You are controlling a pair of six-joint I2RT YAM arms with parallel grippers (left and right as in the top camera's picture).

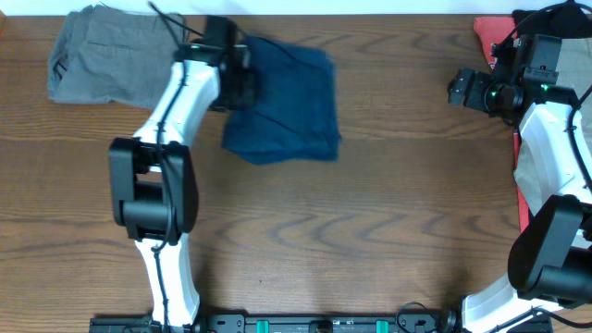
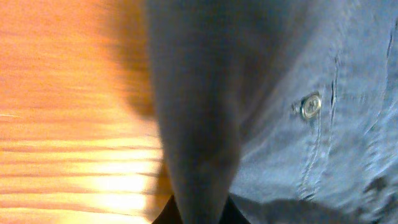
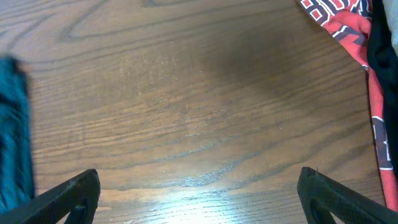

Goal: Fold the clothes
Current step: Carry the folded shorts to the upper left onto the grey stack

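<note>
The navy blue shorts (image 1: 287,102) lie folded on the table at the back, left of centre. My left gripper (image 1: 242,81) is at their left edge, shut on a raised fold of the navy cloth (image 2: 199,124); a button (image 2: 310,106) shows beside it. Grey folded shorts (image 1: 106,65) lie at the back left. My right gripper (image 1: 460,90) is open and empty above bare wood at the right, fingers wide apart (image 3: 199,193). The navy shorts' edge shows at the left of the right wrist view (image 3: 12,130).
A pile of clothes sits at the right edge: red printed cloth (image 1: 490,32), also in the right wrist view (image 3: 348,28), with black cloth (image 3: 382,37) and beige cloth (image 1: 524,166). The table's front edge carries the arm bases.
</note>
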